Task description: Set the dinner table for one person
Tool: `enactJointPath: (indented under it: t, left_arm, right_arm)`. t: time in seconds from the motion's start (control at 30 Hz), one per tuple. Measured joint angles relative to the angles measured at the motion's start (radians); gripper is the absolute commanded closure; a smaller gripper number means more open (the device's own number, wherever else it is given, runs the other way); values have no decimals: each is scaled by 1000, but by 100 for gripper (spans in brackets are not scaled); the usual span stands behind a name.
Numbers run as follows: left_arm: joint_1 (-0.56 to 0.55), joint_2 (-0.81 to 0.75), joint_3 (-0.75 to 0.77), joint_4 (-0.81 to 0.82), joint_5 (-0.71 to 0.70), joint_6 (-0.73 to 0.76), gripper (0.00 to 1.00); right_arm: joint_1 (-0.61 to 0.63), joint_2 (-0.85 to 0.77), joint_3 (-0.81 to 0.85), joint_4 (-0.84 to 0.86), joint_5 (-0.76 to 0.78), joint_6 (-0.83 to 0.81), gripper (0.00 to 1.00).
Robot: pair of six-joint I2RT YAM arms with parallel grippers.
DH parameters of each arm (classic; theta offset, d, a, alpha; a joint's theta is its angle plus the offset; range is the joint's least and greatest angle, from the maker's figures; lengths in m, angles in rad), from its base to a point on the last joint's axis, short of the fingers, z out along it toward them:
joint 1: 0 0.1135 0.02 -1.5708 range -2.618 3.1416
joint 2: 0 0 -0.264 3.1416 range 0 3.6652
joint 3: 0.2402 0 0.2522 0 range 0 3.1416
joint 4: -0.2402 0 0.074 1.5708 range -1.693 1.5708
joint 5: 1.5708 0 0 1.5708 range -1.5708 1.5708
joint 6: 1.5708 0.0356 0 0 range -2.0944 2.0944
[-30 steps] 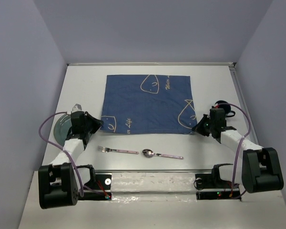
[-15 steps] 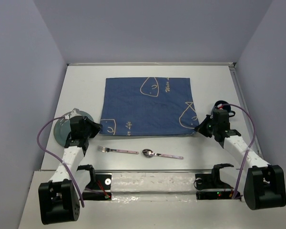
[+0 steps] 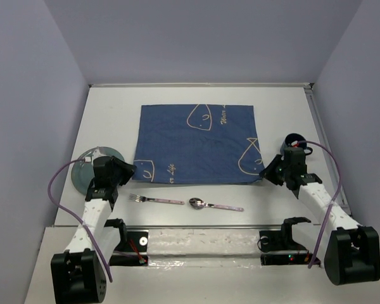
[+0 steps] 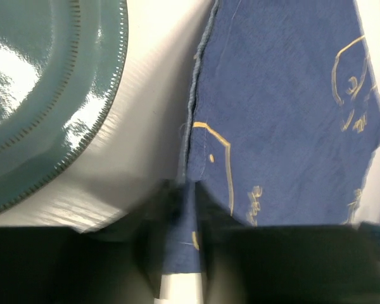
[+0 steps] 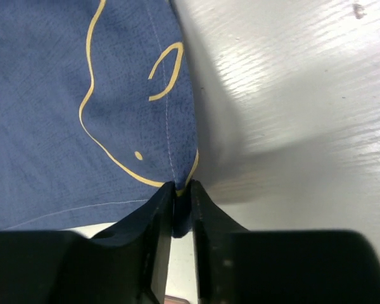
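**L gripper & R gripper at near corners of blue cloth**

The white dinner table fills the floor btwn the side walls. The blue cloth, w/ pale line drawings, lies flat mid-table. L gripper is at its near-left corner: fingers narrow w/ the corner btwn them, but the wrist view is blurred, so can't tell if it's pinched. R gripper is at the near-right corner: fingers narrow, clamped on the cloth tip. A teal plate sits left of the cloth, just beside L gripper. A dark cup sits right of the cloth, just far of R gripper. Near of the cloth lie a fork & spoon, end to end, apart.
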Motion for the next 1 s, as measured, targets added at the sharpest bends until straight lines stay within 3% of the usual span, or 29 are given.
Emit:
enactJointPath:
  t: [0.03, 0.07, 0.13, 0.2, 0.23, 0.5, 0.7, 0.87, 1.0]
  left_arm:
    - [0, -14, 0, -5, -5, -5, 39]
    - [0, -24, 0, -8, -7, -8, 39]
    - [0, -55, 0, -22, -20, -12, 26]
    - [0, -88, 3, -43, -42, -8, 3]
    - [0, -101, 11, -59, -55, -3, 1]
    - [0, -128, 175, -129, -89, 81, 1]
    - [-18, -145, 358, -132, -25, 222, 1]
    - [-174, -143, 438, -104, 15, 360, 1]
    - [-308, -199, 394, -87, 43, 454, 1]
  right_arm:
    - [0, 2, 0, -3, 2, 0, 66]
    - [0, 3, 0, -4, 3, -1, 63]
    - [0, 12, 0, -5, 3, -2, 55]
    - [0, 17, 0, -7, -2, -6, 48]
    - [0, 17, 0, -10, -2, -8, 46]
    - [0, -25, 68, -81, 3, -29, 38]
    - [0, -113, 299, -157, 33, -55, 36]
    - [0, -61, 498, -161, 179, -121, 40]
    - [0, 107, 613, -181, 346, -179, 42]
